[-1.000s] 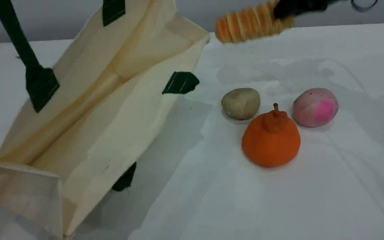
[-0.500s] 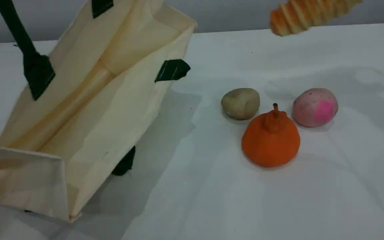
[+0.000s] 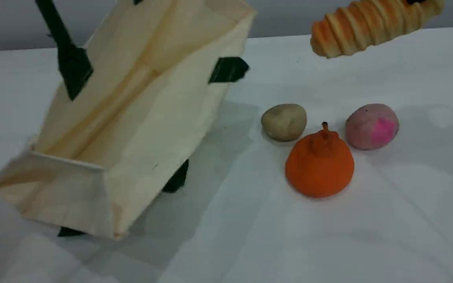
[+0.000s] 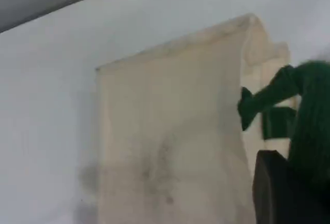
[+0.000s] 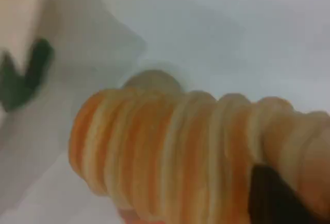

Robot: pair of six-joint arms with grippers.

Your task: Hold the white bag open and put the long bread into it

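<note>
The white bag (image 3: 144, 118) hangs tilted at the left of the scene view, its mouth facing up and to the right and its lower corner just above the table. Its dark green handle (image 3: 59, 35) runs taut out of the top edge. In the left wrist view my left gripper (image 4: 281, 193) is shut on that handle (image 4: 309, 110), with the bag's cloth (image 4: 165, 131) below. The long bread (image 3: 368, 27) floats above the table's far right, right of the bag's mouth. My right gripper (image 5: 273, 201) is shut on the bread (image 5: 180, 152) near its far end.
A beige potato-like lump (image 3: 284, 122), an orange pear-shaped fruit (image 3: 319, 165) and a pink-blotched round item (image 3: 372, 126) sit together right of the bag on the white table cloth (image 3: 368, 236). The lump (image 5: 152, 79) shows under the bread.
The bread has swung from beside the bag's mouth out to the right. The bag has been lifted and shifted right, hanging steeper from its handle.
</note>
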